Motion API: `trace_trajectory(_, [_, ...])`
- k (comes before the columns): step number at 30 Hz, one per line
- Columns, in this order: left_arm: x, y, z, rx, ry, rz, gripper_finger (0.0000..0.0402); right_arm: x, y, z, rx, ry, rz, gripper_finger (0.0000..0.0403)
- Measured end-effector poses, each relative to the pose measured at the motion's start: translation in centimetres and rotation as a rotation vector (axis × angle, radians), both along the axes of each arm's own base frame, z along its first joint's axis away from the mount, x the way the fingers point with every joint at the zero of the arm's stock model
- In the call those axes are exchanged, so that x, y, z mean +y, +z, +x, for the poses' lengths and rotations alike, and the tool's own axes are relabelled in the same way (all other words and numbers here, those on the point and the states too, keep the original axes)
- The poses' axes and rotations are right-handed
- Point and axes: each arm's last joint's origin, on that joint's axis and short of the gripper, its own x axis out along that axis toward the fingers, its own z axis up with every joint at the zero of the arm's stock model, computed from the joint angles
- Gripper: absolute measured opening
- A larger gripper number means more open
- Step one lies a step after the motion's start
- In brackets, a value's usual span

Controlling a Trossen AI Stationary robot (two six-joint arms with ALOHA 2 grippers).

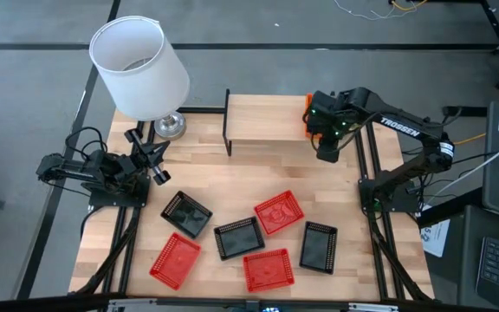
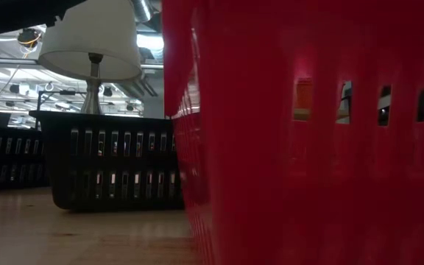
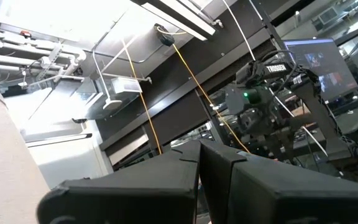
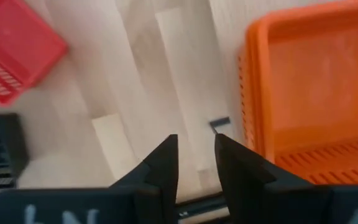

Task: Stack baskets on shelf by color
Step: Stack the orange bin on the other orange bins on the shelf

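Progress: orange is placed. An orange basket (image 1: 307,115) sits at the 3 o'clock end of the shelf (image 1: 267,117); how many are stacked there cannot be read from above, as the right arm covers most of it. In the right wrist view the orange basket (image 4: 309,93) lies just beside the right gripper (image 4: 196,158), whose fingers stand a little apart with nothing between them: released. In the high view that gripper (image 1: 326,143) hangs at the shelf's 3 o'clock end, near its front edge.

Outstanding: 6 baskets are loose on the table (image 1: 206,165), at 6 o'clock from the shelf. 3 red baskets: (image 1: 279,212), (image 1: 176,259), (image 1: 268,269). 3 black baskets: (image 1: 186,213), (image 1: 239,238), (image 1: 320,246). None of these is stacked or on the shelf. Judged: roughly 1 third done, red and black colours remain.

Left gripper (image 1: 150,160): parked at the table's 9 o'clock edge, beside the lamp (image 1: 141,69). Its wrist view shows the fingers pressed together, clenched on nothing, pointing up into the room.

Obstructions: the low view is almost filled by a red basket wall (image 2: 308,132) close to the lens, with a black basket (image 2: 112,162) behind it; the shelf is not visible there. The right arm hides the orange stack's height.
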Motion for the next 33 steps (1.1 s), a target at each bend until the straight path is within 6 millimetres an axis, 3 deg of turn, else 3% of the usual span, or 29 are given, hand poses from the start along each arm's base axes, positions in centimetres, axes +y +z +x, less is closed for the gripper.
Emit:
trace_trajectory(13, [0.0,0.0,0.0,-0.001,-0.001,-0.002,0.0,-0.5,-1.3,-0.2,0.111,0.017,-0.147,0.0101])
trace_trajectory(33, [0.0,0.0,0.0,-0.001,-0.002,-0.002,0.0,-0.5,-1.3,-0.6,0.15,0.012,-0.154,0.0101])
